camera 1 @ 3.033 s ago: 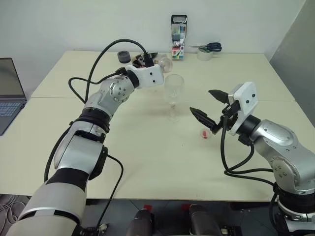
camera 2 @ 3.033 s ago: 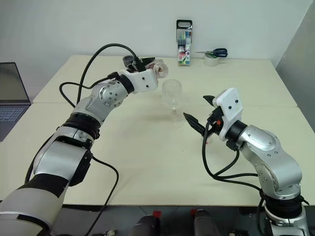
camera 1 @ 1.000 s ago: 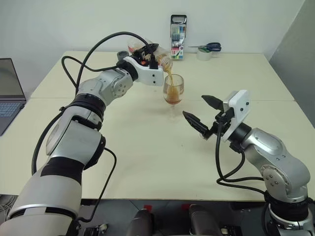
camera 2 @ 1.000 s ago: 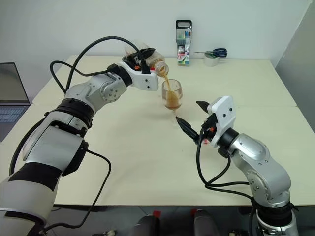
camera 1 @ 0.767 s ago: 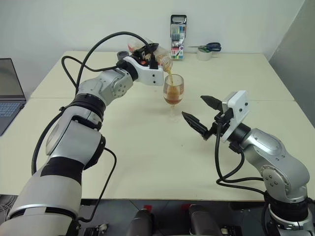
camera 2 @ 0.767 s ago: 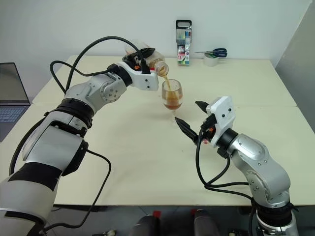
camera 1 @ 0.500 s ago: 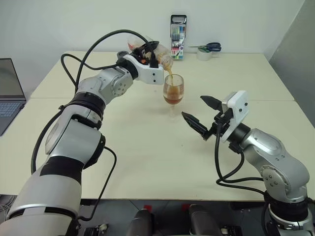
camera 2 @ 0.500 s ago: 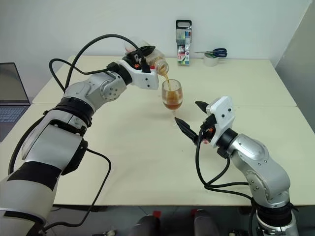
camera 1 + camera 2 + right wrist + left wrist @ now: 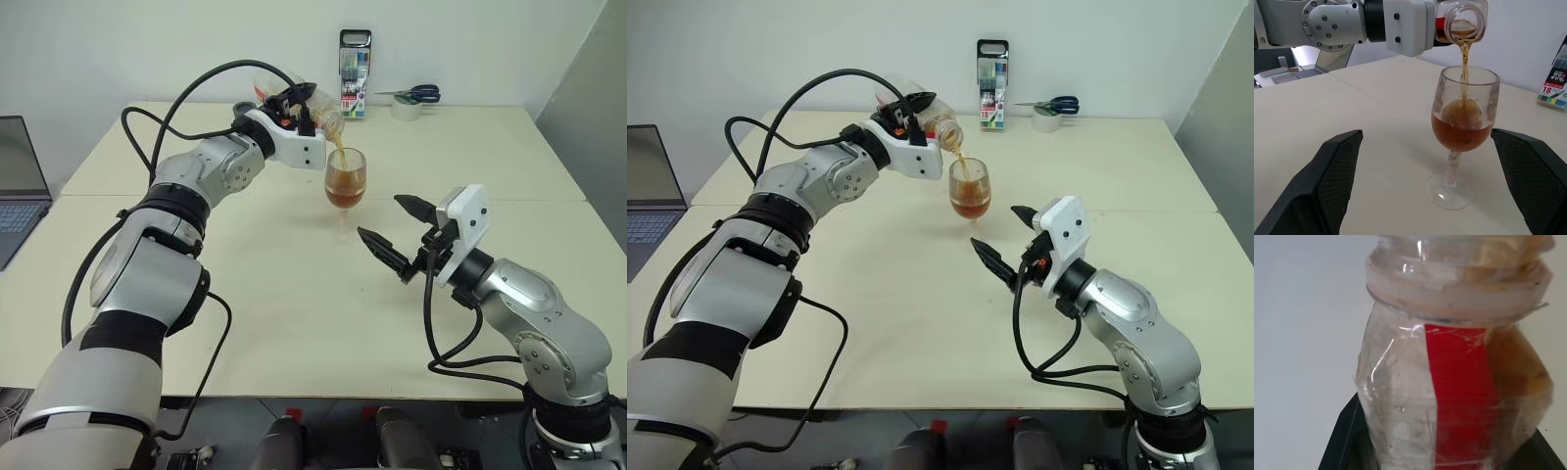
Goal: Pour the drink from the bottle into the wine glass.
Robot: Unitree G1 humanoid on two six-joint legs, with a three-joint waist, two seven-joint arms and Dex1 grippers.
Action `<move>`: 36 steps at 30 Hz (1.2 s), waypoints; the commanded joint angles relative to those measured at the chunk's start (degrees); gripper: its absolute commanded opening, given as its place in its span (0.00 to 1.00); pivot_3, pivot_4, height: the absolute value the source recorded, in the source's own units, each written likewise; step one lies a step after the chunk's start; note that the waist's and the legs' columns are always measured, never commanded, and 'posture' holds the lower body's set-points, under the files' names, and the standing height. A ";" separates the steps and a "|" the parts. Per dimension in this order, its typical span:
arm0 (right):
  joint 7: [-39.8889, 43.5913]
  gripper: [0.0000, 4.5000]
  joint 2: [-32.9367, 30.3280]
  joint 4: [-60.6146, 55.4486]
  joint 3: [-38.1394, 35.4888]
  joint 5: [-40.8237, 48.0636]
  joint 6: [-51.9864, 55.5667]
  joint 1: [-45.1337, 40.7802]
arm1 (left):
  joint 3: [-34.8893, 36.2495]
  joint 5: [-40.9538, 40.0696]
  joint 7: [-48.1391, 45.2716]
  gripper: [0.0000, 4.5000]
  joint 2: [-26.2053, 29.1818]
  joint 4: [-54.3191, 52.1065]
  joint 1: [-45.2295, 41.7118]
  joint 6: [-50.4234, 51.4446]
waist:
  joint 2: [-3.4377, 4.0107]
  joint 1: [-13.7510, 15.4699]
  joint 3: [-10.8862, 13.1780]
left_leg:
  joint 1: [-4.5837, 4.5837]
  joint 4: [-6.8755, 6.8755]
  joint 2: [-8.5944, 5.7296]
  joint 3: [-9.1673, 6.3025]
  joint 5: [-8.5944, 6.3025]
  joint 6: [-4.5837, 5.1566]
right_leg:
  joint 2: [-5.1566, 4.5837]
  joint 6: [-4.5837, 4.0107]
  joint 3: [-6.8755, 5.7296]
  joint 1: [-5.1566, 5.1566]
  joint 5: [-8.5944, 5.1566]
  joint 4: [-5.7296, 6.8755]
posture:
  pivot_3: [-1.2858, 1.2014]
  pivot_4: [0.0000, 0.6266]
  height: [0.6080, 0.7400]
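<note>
On the smooth cream tabletop my left end effector stays clamped on the tilted clear plastic bottle, amber drink now higher in the round-bowled glass; my right end effector, fingers apart, has crept nearer.

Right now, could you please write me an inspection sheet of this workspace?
Surface: cream table, no spill seen.
Job's things: bottle tilted, mouth above the wine glass; drink streaming in, bowl partly full.
Clutter: marker case, scissors, tape roll at the far edge.
Grippers: left gripper shut on bottle; right gripper open, near the glass, not touching.
Cables: black cables loop over the arms.
Surroundings: laptop left; white wall.
</note>
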 commanded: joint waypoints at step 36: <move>10.61 1.00 -7.89 1.42 4.76 3.03 5.66 -11.30 | 38.06 -50.12 -33.86 0.40 -3.49 -29.26 23.93 43.72 | 0.01 -1.83 -0.02 | 0.12 0.07 0.12 -0.17 0.01 -0.01 | 0.04 0.00 -0.02 -0.03 0.00 0.31 | 0.52 0.24 1.00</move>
